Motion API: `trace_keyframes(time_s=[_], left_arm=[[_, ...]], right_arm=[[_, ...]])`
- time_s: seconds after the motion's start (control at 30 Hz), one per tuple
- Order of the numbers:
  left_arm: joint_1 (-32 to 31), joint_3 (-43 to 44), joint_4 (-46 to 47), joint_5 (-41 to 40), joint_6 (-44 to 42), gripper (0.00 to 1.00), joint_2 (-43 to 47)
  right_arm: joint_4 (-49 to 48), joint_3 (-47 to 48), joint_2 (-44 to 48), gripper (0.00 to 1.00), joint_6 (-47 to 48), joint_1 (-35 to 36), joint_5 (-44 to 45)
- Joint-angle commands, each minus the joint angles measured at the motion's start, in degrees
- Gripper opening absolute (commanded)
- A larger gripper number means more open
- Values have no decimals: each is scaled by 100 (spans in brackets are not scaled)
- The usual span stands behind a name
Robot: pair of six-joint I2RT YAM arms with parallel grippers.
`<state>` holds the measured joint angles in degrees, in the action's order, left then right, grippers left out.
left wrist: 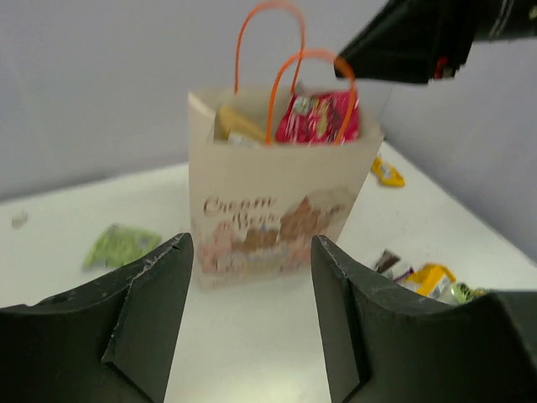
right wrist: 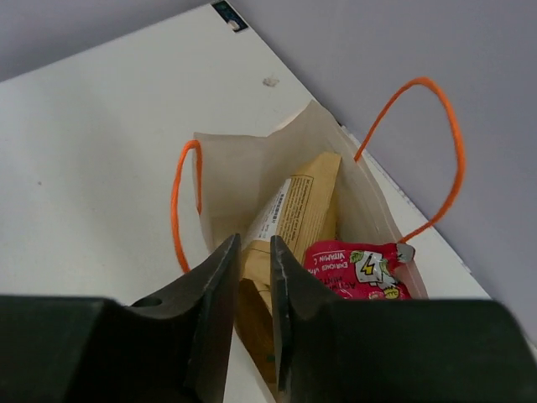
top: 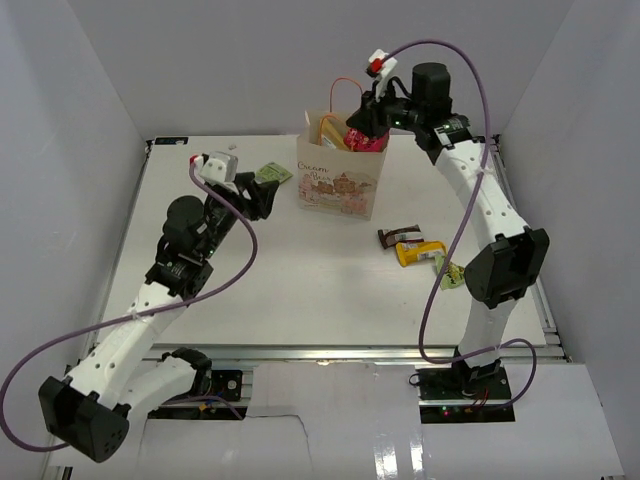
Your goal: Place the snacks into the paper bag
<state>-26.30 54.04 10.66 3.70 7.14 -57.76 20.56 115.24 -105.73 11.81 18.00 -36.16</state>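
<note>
Top external view: light packets, tippy bag

The paper bag [top: 338, 190] stands upright far-centre on the tabletop [top: 260, 295], with a tan packet [right wrist: 306, 197] and a magenta packet [right wrist: 357, 273] inside. The right hand [right wrist: 254, 243] hangs over its mouth, fingers nearly together; whether it grips anything cannot be told. The left hand [left wrist: 249, 243] is spread and empty. The loose green packet [top: 273, 173], brown bar [top: 400, 236] and yellow pouch [top: 420, 252] look light, crinkly and slippery, probably best pinched by a sealed edge.

a robot lab cell. the left arm [top: 140, 310] and right arm [top: 492, 215] are bolted to a metal rail [top: 330, 353] at the near edge of a white table [top: 300, 290], a purple cable [top: 430, 42] looping off each. bare white walls [top: 70, 130] box the table in on three sides. far ahead of the left jaws rises plain grey wall [left wrist: 101, 75]; below and left of the right jaws lies the same white tabletop [right wrist: 92, 151].
</note>
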Motion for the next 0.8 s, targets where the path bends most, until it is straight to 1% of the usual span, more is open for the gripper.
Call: trace_keyframes(time_s=[0.0,0.03,0.07,0.13,0.2,0.23,0.3,0.43,0.47,0.57,0.77], left_arm=[[20,-586,-1246,-747,410,69,729],[20,-683,-1372,-809,472,69,1166],[20,-771,-1521,-888,516,69,1379],[20,-1008,-1880,-1116,691,69,1766],[20,-1193,-2180,-1301,867,70,2354],[20,-1255,-2243,-1346,929,70,2357],[20,-1361,-2348,-1416,1044,70,2637],[20,-1545,-2401,-1487,1229,70,2805],[20,-1572,-2410,-1495,1237,70,2796],[20,-1563,-2375,-1495,1176,71,2744],[20,-1607,-2191,-1425,1088,72,2559]], right_arm=[[273,394,-351,26,531,291,1435],[273,385,-378,24,585,292,1584],[300,368,-413,20,629,292,1838],[361,324,-457,18,769,301,2042],[528,358,-545,16,910,301,2227],[581,385,-597,16,954,301,2288],[695,438,-720,15,1068,309,2517],[1046,762,-1001,15,1393,371,2886],[1125,946,-1150,16,1507,397,3096],[1284,1106,-1335,16,1631,485,3518],[1249,1106,-1415,17,1851,652,3581]])
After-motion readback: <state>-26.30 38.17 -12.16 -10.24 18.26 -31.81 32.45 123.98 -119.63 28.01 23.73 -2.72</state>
